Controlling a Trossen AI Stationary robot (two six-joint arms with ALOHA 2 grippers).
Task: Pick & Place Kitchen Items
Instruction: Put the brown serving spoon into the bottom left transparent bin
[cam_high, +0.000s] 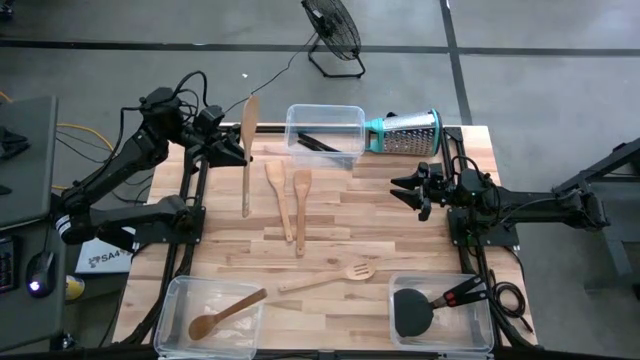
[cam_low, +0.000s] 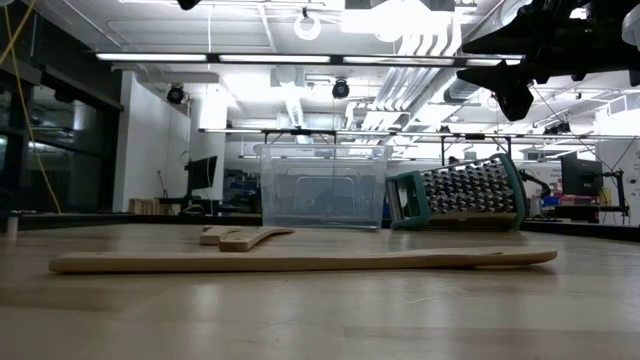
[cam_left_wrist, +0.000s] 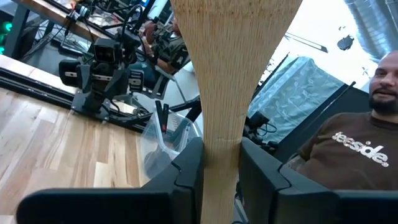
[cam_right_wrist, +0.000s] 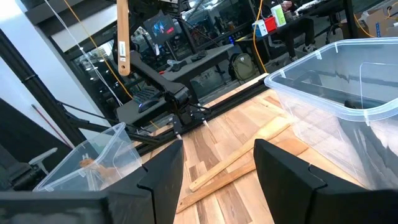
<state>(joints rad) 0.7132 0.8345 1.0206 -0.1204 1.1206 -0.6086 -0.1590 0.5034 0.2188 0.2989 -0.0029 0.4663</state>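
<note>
Wooden spatula (cam_left_wrist: 233, 74) clamped upright in left end effector (cam_left_wrist: 221, 168)

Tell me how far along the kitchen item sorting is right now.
Partly done. A wooden spoon, a black spatula and thin black tools already sit in bins. In hand: the left gripper has its jaws shut on a long wooden spatula, lifted off the table. Left: two wooden spatulas and a slotted fork on the table. The right gripper waits open.
</note>
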